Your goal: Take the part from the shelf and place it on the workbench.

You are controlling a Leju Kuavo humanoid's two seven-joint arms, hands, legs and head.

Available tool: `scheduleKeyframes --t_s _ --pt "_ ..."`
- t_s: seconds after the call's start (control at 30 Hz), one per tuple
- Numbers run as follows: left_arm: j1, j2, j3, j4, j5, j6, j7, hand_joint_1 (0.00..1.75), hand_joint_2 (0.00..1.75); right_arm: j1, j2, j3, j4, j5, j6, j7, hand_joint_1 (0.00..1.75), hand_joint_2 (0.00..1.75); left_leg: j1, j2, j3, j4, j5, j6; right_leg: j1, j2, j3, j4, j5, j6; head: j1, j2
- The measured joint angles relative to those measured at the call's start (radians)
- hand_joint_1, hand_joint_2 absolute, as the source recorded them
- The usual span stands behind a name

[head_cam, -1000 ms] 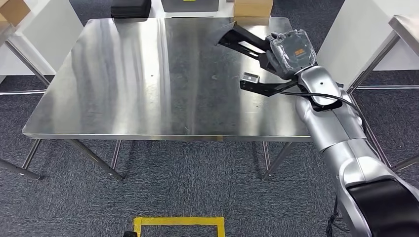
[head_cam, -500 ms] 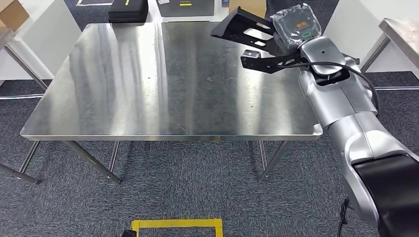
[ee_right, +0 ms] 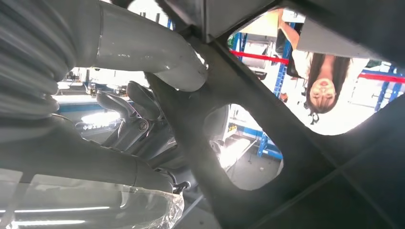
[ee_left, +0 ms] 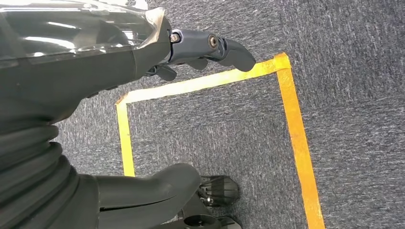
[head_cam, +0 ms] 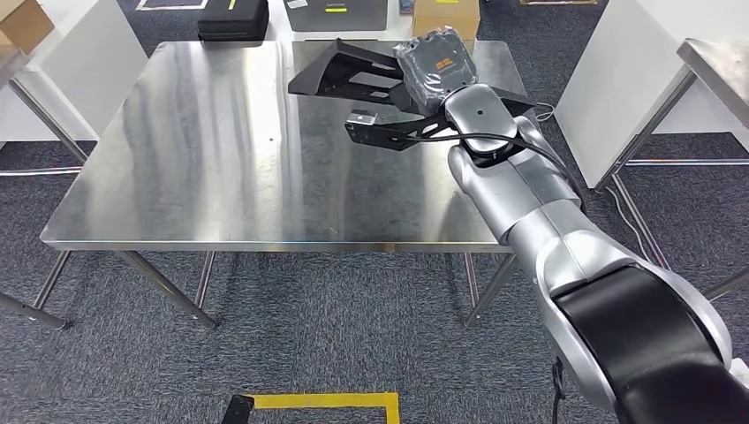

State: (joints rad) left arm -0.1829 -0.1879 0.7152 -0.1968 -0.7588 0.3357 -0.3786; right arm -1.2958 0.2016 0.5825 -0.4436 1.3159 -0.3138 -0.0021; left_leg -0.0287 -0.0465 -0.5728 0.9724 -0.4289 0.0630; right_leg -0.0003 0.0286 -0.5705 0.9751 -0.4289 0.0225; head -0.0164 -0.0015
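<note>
The part [head_cam: 349, 72] is an angled black metal bracket with cut-out openings. My right hand [head_cam: 433, 60] grips it above the far middle of the steel workbench [head_cam: 221, 150]. In the right wrist view the part's black web [ee_right: 267, 143] crosses close in front of the camera, with the thumb and dark fingers [ee_right: 138, 119] closed around it. My left hand [ee_left: 205, 47] hangs beside my body over the carpet, its fingers apart and holding nothing.
Beyond the workbench's far edge lie a black case [head_cam: 233, 19], a grey laptop [head_cam: 336, 13] and a cardboard box [head_cam: 445, 16]. White panels stand at both sides. A second steel table [head_cam: 720, 62] is at right. Yellow tape [head_cam: 320, 402] marks the floor. A person [ee_right: 325, 81] stands beyond the part.
My right arm has swung left, carrying the part from over the workbench's far right corner to above its far middle. The camera view has shifted slightly.
</note>
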Motion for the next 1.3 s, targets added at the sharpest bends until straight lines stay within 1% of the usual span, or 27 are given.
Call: scheduleKeyframes --t_s 0.3,0.5,0.6,0.67,0.77,0.93,0.97,1.0,1.07,1.1,1.13,1.17,1.2,1.23,1.27,1.3 --pt "0.0 0.0 0.0 0.0 0.0 0.0 -0.001 0.0 1.75 0.002 0.022 0.006 0.035 -0.011 -0.013 -0.012 1.75 1.75 -0.005 0.002 -0.001 0.001 0.0 0.0 0.0 0.001 0.001 0.0 0.0 0.0 0.0 0.0" --pt "-0.001 -0.002 0.0 0.0 -0.008 0.007 0.002 0.0 1.75 0.048 0.09 0.007 0.047 -0.021 -0.094 -0.015 1.75 1.75 -0.006 0.003 -0.001 0.001 0.0 0.001 -0.002 0.003 0.0 -0.001 0.0 0.0 0.0 0.0" --pt "0.003 -0.004 0.0 0.0 -0.012 0.017 0.003 0.0 1.75 0.061 0.107 0.008 0.054 -0.022 -0.117 -0.018 1.75 1.75 -0.006 0.002 -0.001 0.001 0.0 0.001 -0.002 0.002 0.0 -0.001 0.0 0.0 0.0 0.0" --pt "0.007 -0.004 0.0 0.0 -0.012 0.018 -0.002 0.0 1.75 0.064 0.106 0.006 0.058 -0.023 -0.125 -0.013 1.75 1.75 -0.006 0.002 -0.001 0.001 0.0 0.001 -0.003 0.002 0.0 -0.001 0.0 0.0 0.0 0.0" --pt "0.011 -0.004 0.0 0.0 -0.013 -0.009 -0.01 0.0 1.75 0.065 0.088 -0.001 0.065 -0.024 -0.125 0.005 1.75 1.75 -0.006 0.002 0.0 0.002 0.0 0.001 -0.003 0.002 0.001 -0.001 0.0 0.0 0.0 0.0" --pt "0.013 -0.003 0.0 0.0 -0.017 -0.026 -0.004 0.0 1.75 0.067 0.058 -0.017 0.077 -0.02 -0.126 -0.018 1.75 1.75 -0.007 0.003 -0.001 0.003 -0.001 0.001 -0.003 0.002 0.002 -0.002 0.0 0.001 0.0 0.0" --pt "0.013 -0.002 0.0 0.0 -0.018 -0.03 -0.003 0.0 1.75 0.069 0.057 -0.017 0.08 -0.016 -0.126 -0.023 1.75 1.75 -0.008 0.004 0.0 0.002 -0.004 0.006 -0.006 0.003 0.003 -0.004 0.002 0.003 -0.001 0.0" --pt "0.013 -0.002 0.0 0.0 -0.019 -0.035 -0.003 0.0 1.75 0.071 0.057 -0.017 0.081 -0.01 -0.126 -0.027 1.75 1.75 -0.009 0.005 0.001 -0.001 -0.006 0.013 -0.005 0.003 0.005 -0.001 0.007 0.008 -0.001 0.0" --pt "0.013 -0.001 0.0 0.0 -0.023 -0.041 -0.004 0.0 1.75 0.075 0.058 -0.016 0.082 0.0 -0.125 -0.029 1.75 1.75 -0.005 0.006 0.012 -0.012 -0.009 0.028 -0.002 0.002 0.003 0.011 0.012 0.016 -0.002 0.0" --pt "0.014 -0.001 0.0 0.0 -0.025 -0.041 -0.004 0.0 1.75 0.075 0.059 -0.016 0.083 0.004 -0.125 -0.029 1.75 1.75 -0.002 0.007 0.02 -0.016 -0.009 0.031 0.001 -0.002 -0.007 0.034 0.005 0.017 -0.001 0.0" --pt "0.014 -0.001 0.0 0.0 -0.027 -0.041 -0.005 0.0 1.75 0.075 0.06 -0.016 0.083 0.006 -0.125 -0.028 1.75 1.75 0.001 0.008 0.028 -0.018 -0.009 0.034 0.0 -0.006 -0.027 0.069 -0.012 0.015 0.0 0.0" --pt "0.014 -0.001 0.0 0.0 -0.029 -0.04 -0.005 0.0 1.75 0.075 0.06 -0.016 0.084 0.009 -0.125 -0.028 1.75 1.75 0.003 0.011 0.033 -0.019 -0.01 0.034 -0.002 -0.01 -0.059 0.125 -0.036 0.014 0.001 0.0" --pt "0.014 -0.001 0.0 0.0 -0.03 -0.038 -0.004 0.0 1.75 0.076 0.061 -0.016 0.084 0.011 -0.125 -0.028 1.75 1.75 0.004 0.012 0.036 -0.019 -0.012 0.034 -0.003 -0.012 -0.099 0.193 -0.059 0.015 0.001 0.0" --pt "0.014 -0.001 0.0 0.0 -0.032 -0.036 -0.003 0.0 1.75 0.079 0.06 -0.016 0.085 0.013 -0.125 -0.028 1.75 1.75 0.004 0.013 0.039 -0.019 -0.015 0.032 -0.005 -0.013 -0.139 0.254 -0.075 0.016 0.001 0.0" --pt "0.015 -0.001 0.0 0.0 -0.033 -0.034 -0.002 0.0 1.75 0.083 0.06 -0.016 0.086 0.014 -0.124 -0.028 1.75 1.75 0.005 0.014 0.043 -0.018 -0.02 0.029 -0.008 -0.014 -0.168 0.292 -0.081 0.021 0.001 0.0" --pt "0.016 -0.001 0.0 0.0 -0.033 -0.032 -0.001 0.0 1.75 0.087 0.059 -0.016 0.087 0.015 -0.124 -0.028 1.75 1.75 0.007 0.013 0.049 -0.018 -0.026 0.025 -0.012 -0.015 -0.179 0.291 -0.069 0.029 0.001 0.0"
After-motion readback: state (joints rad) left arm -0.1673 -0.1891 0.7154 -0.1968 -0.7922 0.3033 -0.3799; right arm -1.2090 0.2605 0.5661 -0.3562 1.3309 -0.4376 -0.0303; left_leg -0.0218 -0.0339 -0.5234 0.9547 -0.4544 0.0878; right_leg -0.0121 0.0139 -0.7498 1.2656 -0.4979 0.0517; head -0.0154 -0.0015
